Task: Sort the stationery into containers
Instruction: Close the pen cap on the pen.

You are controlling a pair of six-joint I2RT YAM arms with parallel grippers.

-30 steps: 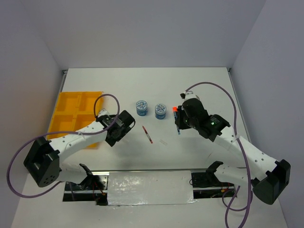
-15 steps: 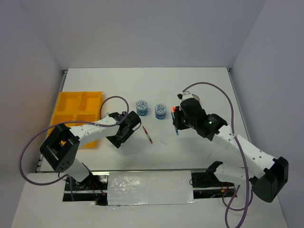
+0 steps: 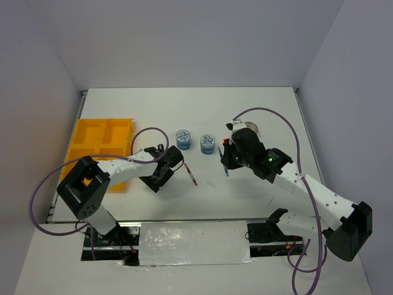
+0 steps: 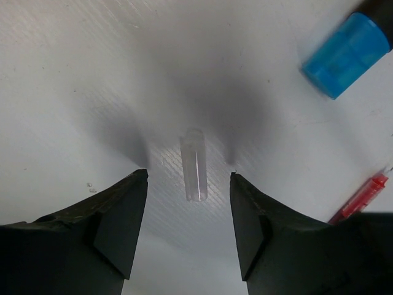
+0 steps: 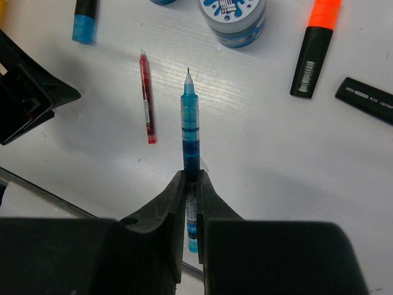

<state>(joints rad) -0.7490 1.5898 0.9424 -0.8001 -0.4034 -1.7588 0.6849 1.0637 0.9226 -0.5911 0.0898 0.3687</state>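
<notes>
My right gripper is shut on a thin blue pen, held above the table with its tip pointing ahead. A red pen lies between the two arms. My left gripper stands open low over the table, with a small clear plastic cap lying between its fingertips, untouched. Beside it are a highlighter's blue end and the red pen's end. Two blue-white jars stand behind. The yellow-orange tray lies at the left.
An orange-ended highlighter and another black highlighter lie right of the nearer jar. A second clear cap lies near the red pen. A silvery ring peeks from behind the right arm. Walls close the table's sides.
My left gripper came down toward the table, and its jaws have narrowed. My right gripper carried the blue pen slightly left.
</notes>
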